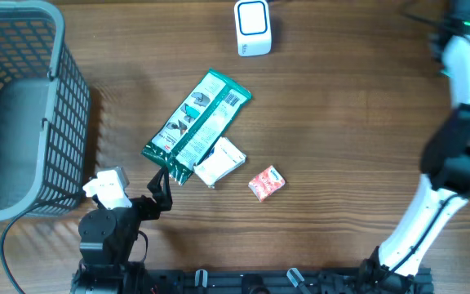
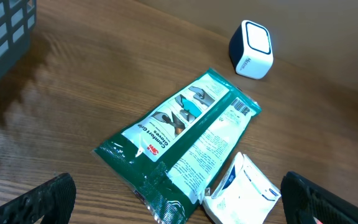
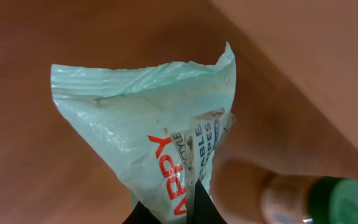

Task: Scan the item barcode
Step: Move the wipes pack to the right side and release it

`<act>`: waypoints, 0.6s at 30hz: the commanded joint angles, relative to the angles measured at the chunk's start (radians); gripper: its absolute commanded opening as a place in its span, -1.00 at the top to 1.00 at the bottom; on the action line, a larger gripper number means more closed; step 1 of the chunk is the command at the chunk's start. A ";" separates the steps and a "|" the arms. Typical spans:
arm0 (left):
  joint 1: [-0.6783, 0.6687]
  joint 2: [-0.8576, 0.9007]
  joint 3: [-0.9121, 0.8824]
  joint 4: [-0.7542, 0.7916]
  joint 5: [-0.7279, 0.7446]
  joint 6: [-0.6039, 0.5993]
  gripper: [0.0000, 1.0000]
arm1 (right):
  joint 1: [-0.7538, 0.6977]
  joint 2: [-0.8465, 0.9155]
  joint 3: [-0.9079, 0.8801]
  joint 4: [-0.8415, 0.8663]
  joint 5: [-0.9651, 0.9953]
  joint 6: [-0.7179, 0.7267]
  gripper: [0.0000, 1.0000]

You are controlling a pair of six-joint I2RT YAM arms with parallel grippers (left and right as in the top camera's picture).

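The pale green packet (image 3: 148, 143) with red and blue print is the item in hand. It hangs pinched at its lower edge in the right gripper (image 3: 191, 202), whose jaws are closed tight on the thin plastic, above the wooden table (image 1: 341, 122). In the overhead view the packet itself is hidden, and only the right arm shows at the far right edge. No barcode is visible on the side that faces the wrist camera (it may be on the other face, I cannot tell).

I judge that picking is done and putting the packet down at the right side is the step now. The white scanner (image 1: 253, 27) stands at the far edge of the table, well apart from this arm. The next move calls for opening the right gripper to let the packet go at the right edge of the table.

The left gripper (image 1: 160, 189) has its jaws wide apart and empty, just beside the green glove package (image 1: 196, 124).
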 commanded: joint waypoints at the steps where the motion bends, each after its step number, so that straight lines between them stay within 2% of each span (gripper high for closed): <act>1: 0.005 -0.003 -0.005 0.002 -0.013 -0.009 -1.00 | -0.072 -0.006 0.007 -0.023 -0.155 0.026 0.91; 2: 0.005 -0.003 -0.005 0.002 -0.013 -0.009 -1.00 | -0.092 -0.006 0.007 -0.027 -0.182 0.026 0.84; 4: 0.005 -0.003 -0.005 0.002 -0.013 -0.009 -1.00 | -0.117 -0.007 0.008 -0.025 -0.265 0.027 -0.64; 5: 0.005 -0.003 -0.005 0.002 -0.013 -0.009 -1.00 | -0.122 -0.013 0.010 -0.025 -0.311 0.027 -0.99; 8: 0.005 -0.003 -0.005 0.002 -0.013 -0.009 -1.00 | -0.121 -0.051 0.016 -0.024 -0.537 0.028 -0.99; 11: 0.005 -0.003 -0.005 0.002 -0.013 -0.009 -1.00 | -0.095 -0.106 0.016 -0.035 -0.854 0.047 -0.99; 13: 0.005 -0.003 -0.005 0.002 -0.013 -0.009 -1.00 | -0.064 -0.136 0.016 -0.103 -1.114 0.078 -0.99; 15: 0.005 -0.003 -0.005 0.002 -0.013 -0.009 -1.00 | -0.028 -0.145 0.016 -0.202 -1.275 0.080 -0.99; 18: 0.005 -0.003 -0.005 0.002 -0.013 -0.009 -1.00 | 0.063 -0.142 0.012 -0.418 -1.298 0.079 -0.99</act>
